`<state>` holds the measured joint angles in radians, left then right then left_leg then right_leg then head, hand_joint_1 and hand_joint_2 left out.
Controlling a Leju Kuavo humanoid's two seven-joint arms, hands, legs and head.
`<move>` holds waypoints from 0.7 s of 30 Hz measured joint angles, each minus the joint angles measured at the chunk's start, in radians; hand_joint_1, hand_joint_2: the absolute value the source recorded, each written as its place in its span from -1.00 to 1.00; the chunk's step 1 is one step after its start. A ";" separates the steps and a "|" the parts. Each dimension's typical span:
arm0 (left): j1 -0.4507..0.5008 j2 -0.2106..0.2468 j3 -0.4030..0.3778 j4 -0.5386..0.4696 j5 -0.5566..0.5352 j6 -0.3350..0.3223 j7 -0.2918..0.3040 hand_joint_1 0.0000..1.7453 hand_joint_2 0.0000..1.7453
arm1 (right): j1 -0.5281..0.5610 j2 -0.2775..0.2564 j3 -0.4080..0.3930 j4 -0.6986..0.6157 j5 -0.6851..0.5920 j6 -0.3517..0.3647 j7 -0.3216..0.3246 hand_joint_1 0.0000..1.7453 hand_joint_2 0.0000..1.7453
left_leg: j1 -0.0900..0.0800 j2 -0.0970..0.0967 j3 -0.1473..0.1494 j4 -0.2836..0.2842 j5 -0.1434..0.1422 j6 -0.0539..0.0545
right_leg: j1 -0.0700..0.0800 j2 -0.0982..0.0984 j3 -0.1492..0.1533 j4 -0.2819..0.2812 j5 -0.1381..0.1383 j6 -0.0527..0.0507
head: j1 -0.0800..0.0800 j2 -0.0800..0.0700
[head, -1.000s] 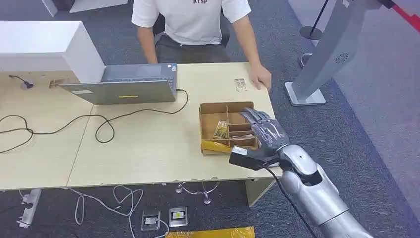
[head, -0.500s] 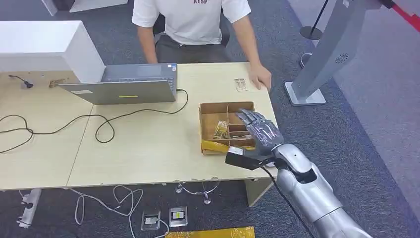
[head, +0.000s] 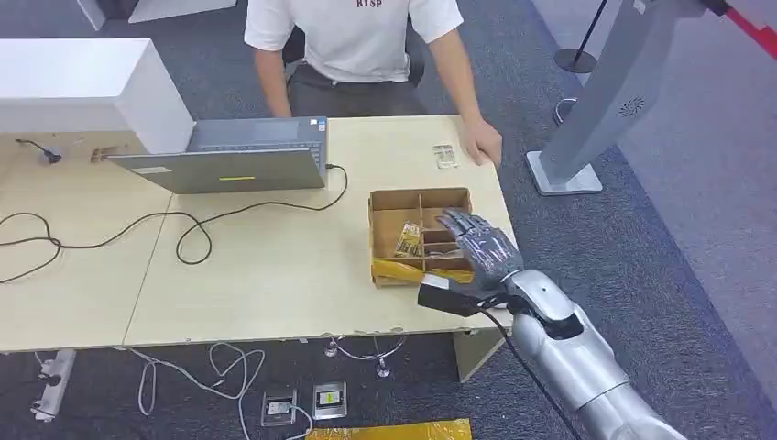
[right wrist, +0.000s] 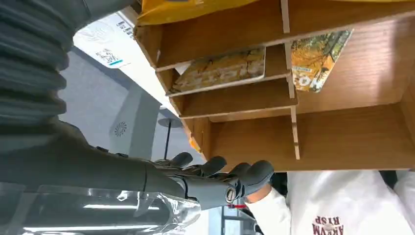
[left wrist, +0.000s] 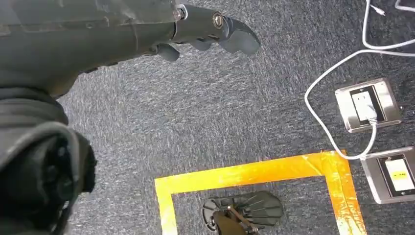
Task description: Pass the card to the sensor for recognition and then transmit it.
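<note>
Over the right side of the cardboard divider box (head: 420,198), the right hand (head: 478,246) hovers with fingers spread and nothing in its grasp. Cards (right wrist: 221,69) lie in the box's compartments. Above grey carpet (left wrist: 235,117), the left hand (left wrist: 205,32) hangs with fingers extended, holding nothing.

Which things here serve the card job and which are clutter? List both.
Job: right hand, open above the cardboard box; cards in its slots; small item by the person's hand, perhaps the sensor.
Clutter: laptop, black cable, floor sockets.
</note>
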<state>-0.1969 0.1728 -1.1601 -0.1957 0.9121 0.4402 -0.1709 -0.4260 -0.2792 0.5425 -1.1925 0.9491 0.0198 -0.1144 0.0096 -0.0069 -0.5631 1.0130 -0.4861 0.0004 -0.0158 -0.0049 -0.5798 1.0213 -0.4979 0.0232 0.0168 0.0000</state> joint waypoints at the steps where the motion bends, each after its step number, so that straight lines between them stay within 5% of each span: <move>1: 0.000 0.000 0.000 0.000 0.000 0.000 0.001 -1.00 -1.00 | 0.000 0.000 0.001 0.003 0.000 0.000 0.000 -0.40 1.00 | 0.000 0.000 0.000 0.000 0.000 0.000 | 0.000 0.000 0.000 0.000 0.000 0.000 | 0.000 0.000; 3: 0.000 0.000 0.000 0.000 0.000 -0.001 0.001 -1.00 -1.00 | 0.000 0.000 0.004 0.008 0.000 0.002 0.000 -0.30 1.00 | 0.000 0.000 0.000 0.000 0.000 0.000 | 0.000 0.000 0.000 0.000 0.000 0.000 | 0.000 0.000; 4: 0.000 0.000 0.000 0.000 0.000 -0.001 0.002 -1.00 -1.00 | 0.000 0.001 0.005 0.010 0.000 0.002 0.000 0.16 1.00 | 0.000 0.000 0.000 0.000 0.000 0.000 | 0.000 0.000 0.000 0.000 0.000 0.000 | 0.000 0.000; 6: 0.000 0.000 0.000 0.000 0.000 -0.001 0.002 -1.00 -1.00 | -0.001 0.002 0.007 0.015 0.000 0.003 0.000 0.18 1.00 | 0.000 0.000 0.000 0.000 0.000 0.000 | 0.000 0.000 0.000 0.000 0.000 0.000 | 0.000 0.000; 8: 0.000 0.000 0.000 0.000 0.000 -0.001 0.002 -1.00 -1.00 | -0.003 0.002 0.008 0.018 0.000 0.004 0.000 0.76 1.00 | 0.000 0.000 0.000 0.000 0.000 0.000 | 0.000 0.000 0.000 0.000 0.000 0.000 | 0.000 0.000; 9: 0.000 0.000 0.000 0.000 0.000 -0.001 0.002 -1.00 -1.00 | -0.004 0.002 0.010 0.020 0.000 0.004 0.000 0.74 1.00 | 0.000 0.000 0.000 0.000 0.000 0.000 | 0.000 0.000 0.000 0.000 0.000 0.000 | 0.000 0.000; 11: -0.001 0.000 0.000 0.000 0.000 -0.001 0.002 -1.00 -1.00 | -0.006 0.003 0.011 0.022 0.000 0.005 0.000 1.00 1.00 | 0.000 0.000 0.000 0.000 0.000 0.000 | 0.000 0.000 0.000 0.000 0.000 0.000 | 0.000 0.000; 21: -0.007 -0.001 0.000 0.000 -0.009 -0.002 0.002 -1.00 -1.00 | -0.023 0.012 0.013 0.023 -0.001 0.008 0.000 1.00 1.00 | 0.000 0.000 0.000 0.000 0.000 0.000 | 0.000 0.000 0.000 0.000 0.000 0.000 | 0.000 0.000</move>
<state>-0.2043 0.1720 -1.1601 -0.1957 0.9033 0.4383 -0.1686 -0.4489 -0.2674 0.5554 -1.1692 0.9480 0.0275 -0.1148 0.0096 -0.0069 -0.5632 1.0130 -0.4861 0.0004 -0.0158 -0.0050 -0.5797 1.0213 -0.4979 0.0232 0.0168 0.0000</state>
